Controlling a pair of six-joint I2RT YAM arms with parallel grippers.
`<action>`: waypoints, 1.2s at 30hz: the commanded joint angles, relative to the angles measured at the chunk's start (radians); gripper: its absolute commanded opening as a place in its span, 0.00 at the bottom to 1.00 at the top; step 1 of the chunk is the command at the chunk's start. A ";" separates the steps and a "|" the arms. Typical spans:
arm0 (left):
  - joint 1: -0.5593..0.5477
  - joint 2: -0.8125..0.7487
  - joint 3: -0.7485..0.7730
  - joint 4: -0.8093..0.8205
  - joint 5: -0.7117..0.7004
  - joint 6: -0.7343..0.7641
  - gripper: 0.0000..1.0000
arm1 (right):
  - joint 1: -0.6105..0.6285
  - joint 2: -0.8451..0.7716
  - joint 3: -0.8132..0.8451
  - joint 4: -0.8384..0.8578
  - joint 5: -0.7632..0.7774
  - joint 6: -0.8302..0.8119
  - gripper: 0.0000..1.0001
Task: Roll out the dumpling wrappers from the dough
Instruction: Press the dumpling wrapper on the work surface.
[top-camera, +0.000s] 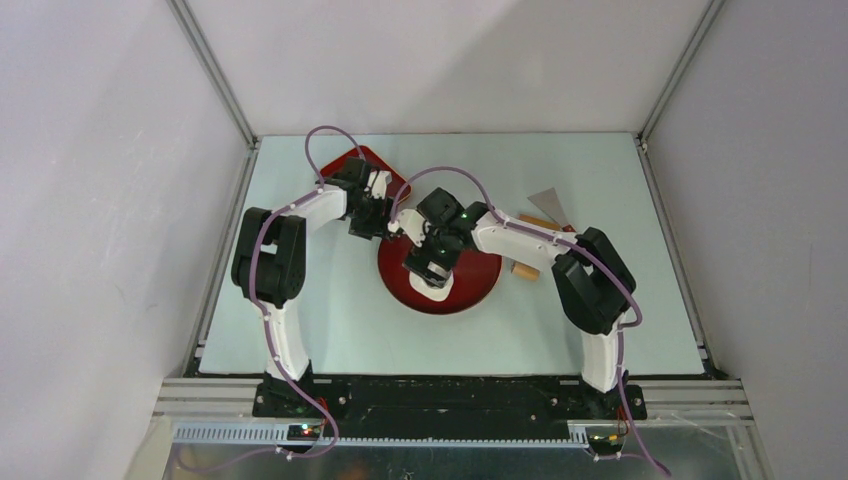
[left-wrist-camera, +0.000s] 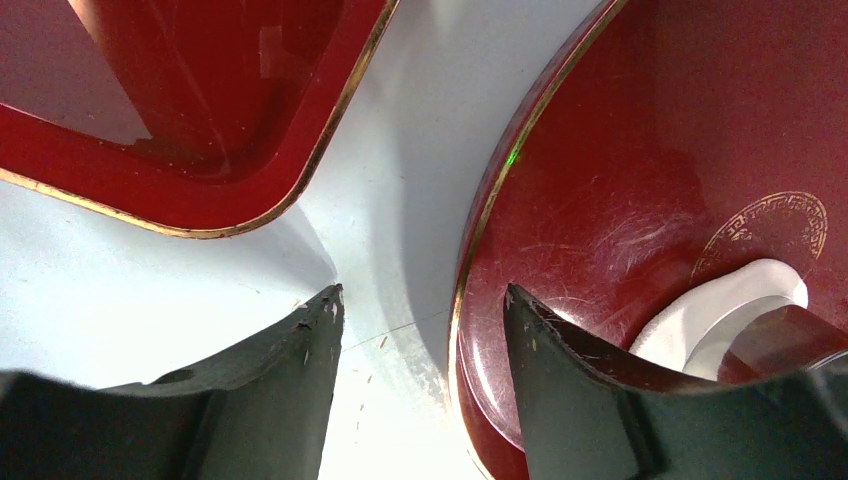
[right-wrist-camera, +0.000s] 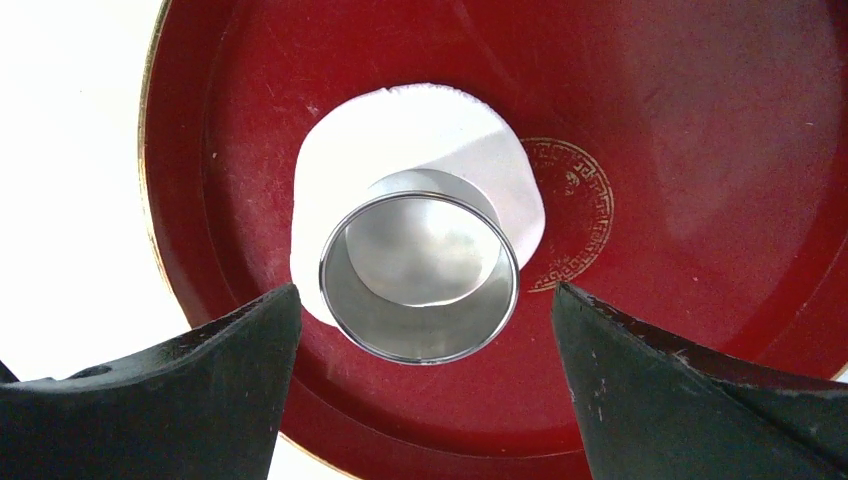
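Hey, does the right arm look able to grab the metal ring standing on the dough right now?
Probably yes. The right gripper is open, one finger on each side of the metal ring, which stands upright on the dough on the red plate, with nothing between them.

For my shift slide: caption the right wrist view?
Open right gripper straddles a metal ring cutter standing on flattened white dough on a round red plate.

We see a pale blue-grey flat table (top-camera: 340, 330). Near its middle, directly on it, sits a round dark-red lacquered plate with a thin gold rim (top-camera: 482, 285). Behind it to the left lies a red gold-edged tray with rounded corners (top-camera: 347, 160), close to the plate but apart from it. To the plate's right we make out a short wooden cylinder (top-camera: 524, 270) and a grey triangular blade (top-camera: 550, 203).
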 joint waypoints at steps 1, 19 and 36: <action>0.007 -0.013 0.009 0.016 0.011 -0.007 0.64 | 0.006 0.024 0.025 0.009 -0.021 0.014 0.96; 0.006 -0.013 0.009 0.017 0.011 -0.007 0.64 | 0.018 0.097 0.070 -0.079 0.019 -0.022 0.45; 0.006 -0.013 0.009 0.017 0.012 -0.007 0.64 | 0.020 0.194 0.160 -0.227 0.019 0.056 0.42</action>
